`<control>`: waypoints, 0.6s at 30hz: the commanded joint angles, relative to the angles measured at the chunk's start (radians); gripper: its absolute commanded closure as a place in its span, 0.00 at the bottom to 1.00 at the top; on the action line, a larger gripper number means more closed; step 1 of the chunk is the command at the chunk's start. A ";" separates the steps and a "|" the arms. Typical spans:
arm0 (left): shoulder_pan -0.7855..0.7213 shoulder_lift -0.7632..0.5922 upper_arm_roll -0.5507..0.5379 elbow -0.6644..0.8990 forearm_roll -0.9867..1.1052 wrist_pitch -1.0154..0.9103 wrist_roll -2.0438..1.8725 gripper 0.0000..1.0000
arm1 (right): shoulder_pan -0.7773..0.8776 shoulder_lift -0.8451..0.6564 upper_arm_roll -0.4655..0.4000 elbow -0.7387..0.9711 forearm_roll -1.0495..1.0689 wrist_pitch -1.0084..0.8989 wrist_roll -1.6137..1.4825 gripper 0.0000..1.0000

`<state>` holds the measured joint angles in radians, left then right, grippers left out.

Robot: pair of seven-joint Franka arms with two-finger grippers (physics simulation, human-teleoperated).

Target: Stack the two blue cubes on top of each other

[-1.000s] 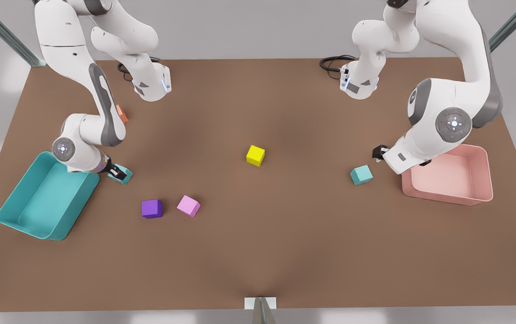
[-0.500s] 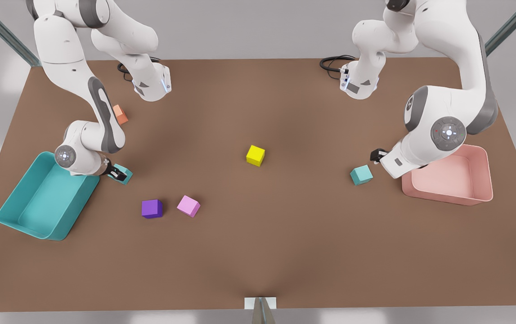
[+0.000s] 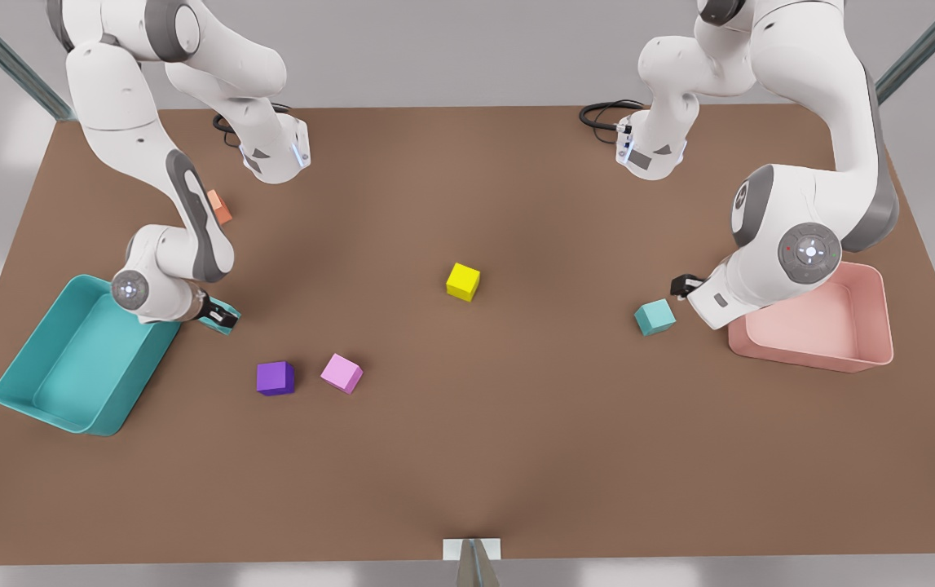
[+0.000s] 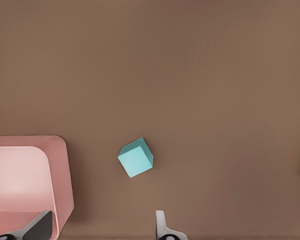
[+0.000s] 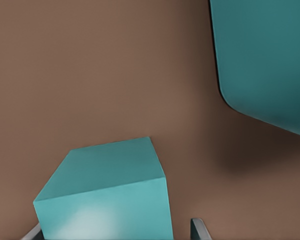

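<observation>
Seen in the front view, with the worktop (image 3: 467, 456) as a clock face and 6 o'clock nearest the camera, the purple cube (image 3: 275, 378) and pink cube (image 3: 341, 373) lie side by side but apart at about 8 o'clock. The teal tray (image 3: 27, 383) sits farther out at 8 to 9 o'clock. Just beside its inner corner is the right end effector (image 3: 218, 313), its fingers open around one blue cube (image 3: 221, 319); the right wrist view shows that cube (image 5: 107, 197) between the fingertips (image 5: 200, 229), with the tray's rounded corner (image 5: 262, 60) near it. The yellow cube (image 3: 463, 281) rests near the centre. At 3 to 4 o'clock the second blue cube (image 3: 654, 316) sits free on the worktop, with the pink tray (image 3: 809, 359) beyond it at the edge. The left end effector (image 3: 685, 285) hangs near that cube (image 4: 135, 157) without touching it, its fingers (image 4: 162, 227) spread apart. An orange cube (image 3: 221, 209) lies at 10 o'clock, partly behind the right arm.
</observation>
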<state>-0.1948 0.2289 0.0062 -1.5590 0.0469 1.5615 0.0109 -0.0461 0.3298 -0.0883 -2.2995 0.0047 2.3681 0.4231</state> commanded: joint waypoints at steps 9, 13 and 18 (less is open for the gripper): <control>0.002 0.000 0.002 0.000 0.001 -0.006 -0.054 0.00 | 0.002 0.029 0.002 -0.003 0.001 0.031 -0.047 0.01; 0.003 0.000 0.002 0.000 0.002 -0.006 -0.052 0.00 | 0.003 0.029 0.004 -0.003 0.001 0.031 -0.059 0.28; 0.005 0.000 0.003 0.002 0.002 -0.006 -0.057 0.00 | 0.003 0.020 0.005 0.012 0.000 0.005 -0.069 0.40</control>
<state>-0.1916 0.2296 0.0085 -1.5583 0.0481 1.5558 -0.0203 -0.0437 0.3512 -0.0804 -2.2891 0.0161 2.3901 0.3759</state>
